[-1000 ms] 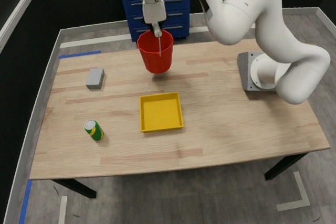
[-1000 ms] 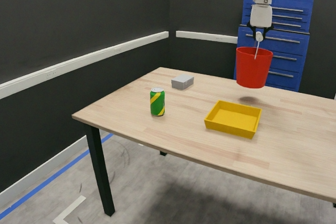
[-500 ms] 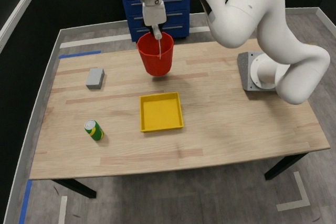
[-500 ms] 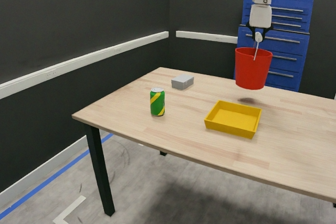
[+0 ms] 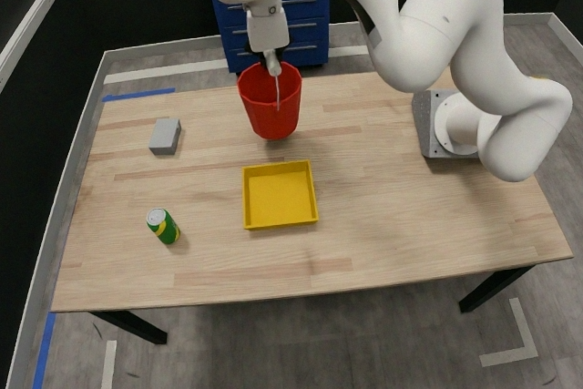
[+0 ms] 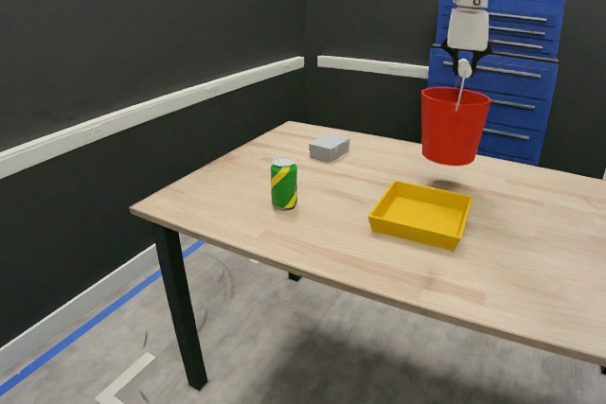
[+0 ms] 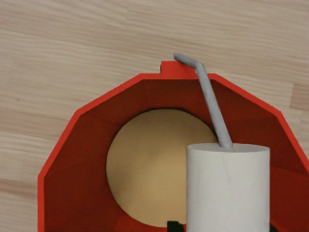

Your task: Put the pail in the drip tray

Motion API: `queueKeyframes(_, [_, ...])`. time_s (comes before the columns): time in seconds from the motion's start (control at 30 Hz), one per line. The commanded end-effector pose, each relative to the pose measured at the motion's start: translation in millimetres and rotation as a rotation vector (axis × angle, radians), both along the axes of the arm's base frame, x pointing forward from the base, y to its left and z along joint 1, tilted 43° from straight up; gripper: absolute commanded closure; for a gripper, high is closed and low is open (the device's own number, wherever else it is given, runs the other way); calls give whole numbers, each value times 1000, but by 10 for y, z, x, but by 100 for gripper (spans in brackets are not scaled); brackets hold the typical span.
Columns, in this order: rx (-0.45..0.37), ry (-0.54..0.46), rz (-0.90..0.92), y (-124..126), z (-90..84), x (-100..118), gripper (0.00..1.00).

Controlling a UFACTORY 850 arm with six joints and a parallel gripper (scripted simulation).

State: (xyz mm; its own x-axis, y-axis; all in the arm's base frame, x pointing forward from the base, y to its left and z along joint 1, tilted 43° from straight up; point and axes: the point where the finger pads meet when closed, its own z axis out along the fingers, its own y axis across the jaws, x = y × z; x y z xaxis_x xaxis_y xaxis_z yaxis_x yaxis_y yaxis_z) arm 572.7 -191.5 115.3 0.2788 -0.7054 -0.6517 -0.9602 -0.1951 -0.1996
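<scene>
The red pail (image 5: 270,99) hangs upright in the air from its thin grey wire handle, well above the table. My gripper (image 5: 271,60) is shut on the white grip of that handle, right above the pail's mouth. The pail also shows in the exterior view (image 6: 453,124), with the gripper (image 6: 464,67) above it. The yellow drip tray (image 5: 279,193) lies flat on the table, nearer the front edge than the pail and apart from it; it also shows in the exterior view (image 6: 421,214). In the wrist view I look down into the pail (image 7: 159,159) past the white handle grip (image 7: 227,186).
A grey block (image 5: 165,136) lies at the left back of the table. A green and yellow can (image 5: 162,226) stands at the front left. The arm's grey base (image 5: 440,123) is at the right. A blue drawer cabinet (image 5: 282,17) stands behind the table.
</scene>
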Motion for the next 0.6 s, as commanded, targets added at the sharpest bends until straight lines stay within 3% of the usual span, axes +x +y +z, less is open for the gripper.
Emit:
queueKeyframes(0.0, [-1, -2, -1, 52, 63, -1, 100])
queueKeyframes(0.57, [-1, -2, -1, 370, 357, -31, 100])
